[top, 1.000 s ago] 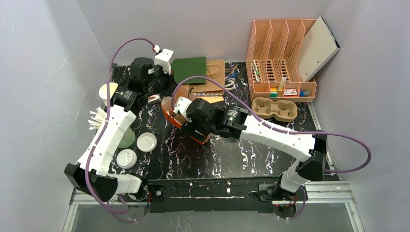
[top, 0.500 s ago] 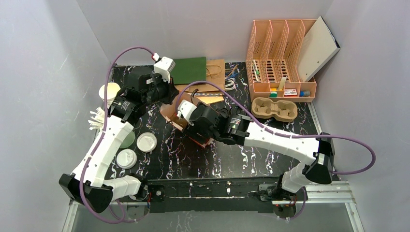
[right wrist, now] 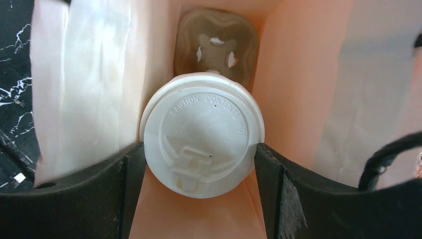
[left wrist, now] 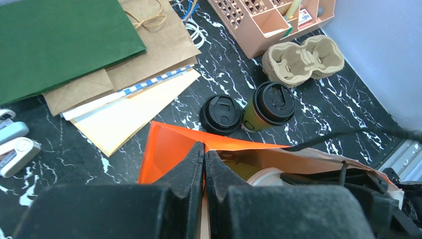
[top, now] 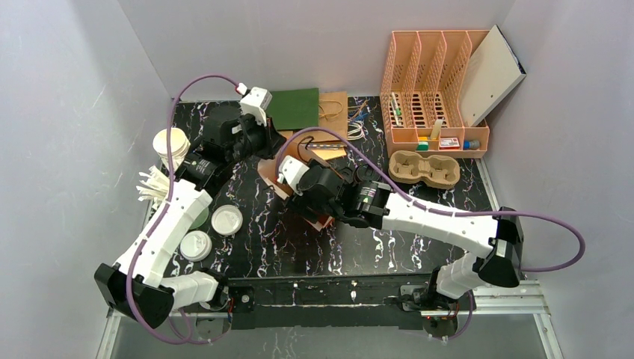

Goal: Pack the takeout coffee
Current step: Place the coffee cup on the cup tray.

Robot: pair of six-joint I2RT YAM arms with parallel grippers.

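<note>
An orange paper bag (left wrist: pixel 164 154) stands open, and my left gripper (left wrist: pixel 204 149) is shut on its rim; the same bag (top: pixel 271 176) shows under both wrists in the top view. My right gripper (right wrist: pixel 196 149) reaches down inside the bag, its fingers (right wrist: pixel 130 169) pressed on both sides of a white-lidded cup (right wrist: pixel 201 132). A brown cup carrier (right wrist: pixel 216 47) lies at the bag's bottom below that cup. The takeout coffee (left wrist: pixel 268 104), a green cup with a black lid, stands on the table beyond the bag, beside a second black-lidded cup (left wrist: pixel 221 114).
A stack of pulp cup carriers (top: pixel 425 167) and a pink desk organizer (top: pixel 434 90) stand at the back right. Flat green and brown paper bags (top: pixel 299 108) lie at the back. White lids (top: pixel 226 220) and a stack of white cups (top: pixel 170 142) sit on the left.
My left gripper has moved right and back with the bag's rim. The bag and my right wrist shifted slightly right, and the right elbow swung outward. Both grips are unchanged.
</note>
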